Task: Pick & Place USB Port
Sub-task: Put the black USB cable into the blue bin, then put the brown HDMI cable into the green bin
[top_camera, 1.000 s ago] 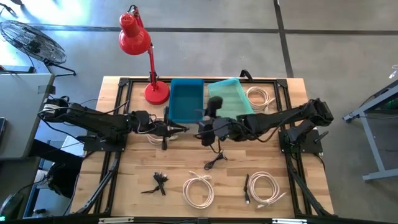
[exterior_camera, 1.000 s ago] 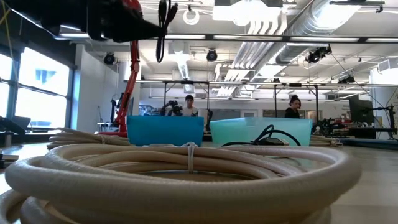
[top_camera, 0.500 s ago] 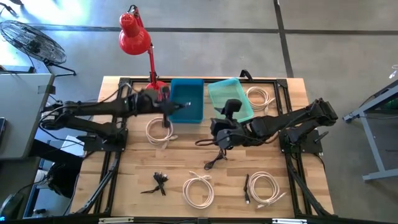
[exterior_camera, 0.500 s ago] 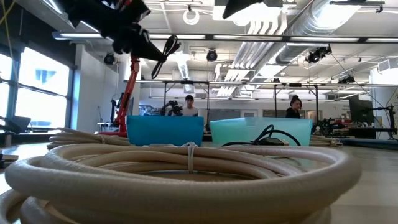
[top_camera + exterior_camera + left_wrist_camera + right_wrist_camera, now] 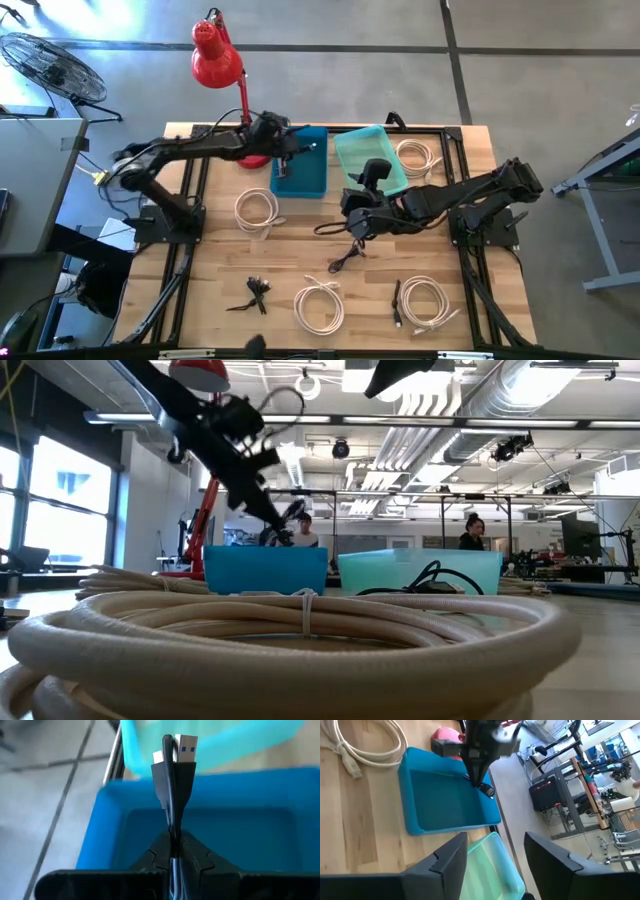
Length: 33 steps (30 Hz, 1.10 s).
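Black USB cable [image 5: 172, 775], plugs pointing away, clamped lengthwise in left tool [image 5: 172, 852] over blue bin [image 5: 210, 820].

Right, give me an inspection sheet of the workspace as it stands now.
Surface: wooden table, black frame rails.
Job's things: black USB cable gripped over blue bin; green bin beside it.
Clutter: red desk lamp at the far edge.
Grippers: left end effector shut on the USB cable; right end effector open, mid-table.
Cables: four white coils; three loose black cables.
Surroundings: floor fan; two people far behind.
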### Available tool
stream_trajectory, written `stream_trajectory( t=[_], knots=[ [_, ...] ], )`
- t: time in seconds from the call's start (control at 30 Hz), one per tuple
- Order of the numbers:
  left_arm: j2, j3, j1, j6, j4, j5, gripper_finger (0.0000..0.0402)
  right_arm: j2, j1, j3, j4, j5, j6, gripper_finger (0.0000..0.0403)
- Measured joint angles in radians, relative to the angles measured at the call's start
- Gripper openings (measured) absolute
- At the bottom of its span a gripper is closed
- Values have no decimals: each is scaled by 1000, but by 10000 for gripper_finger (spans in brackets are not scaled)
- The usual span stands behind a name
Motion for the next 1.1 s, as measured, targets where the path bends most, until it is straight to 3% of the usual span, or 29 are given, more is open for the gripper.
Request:
stream_trajectory(
  t=[0.2, 0.43, 0.53, 0.83, 0.97, 1.1],
  knots=[
    [119, 85, 68, 37, -52, -5, 10, 0, 0, 0, -37, 0, 30, 181],
    [165, 169, 127, 67, -215, -24, 12, 1, 0, -4, -125, -61, 93, 181],
    [168, 182, 128, 72, -250, -40, 42, 1, 0, -4, -126, -66, 106, 185],
    [167, 186, 104, 104, -249, -138, 180, 1, 0, -4, -125, -96, 128, 197],
    [148, 185, 104, 88, -269, -140, 198, 1, 0, -3, -124, -105, 128, 197],
    [84, 185, 99, 63, -369, -74, 201, 1, 0, -3, -126, -106, 128, 198]
  ],
)
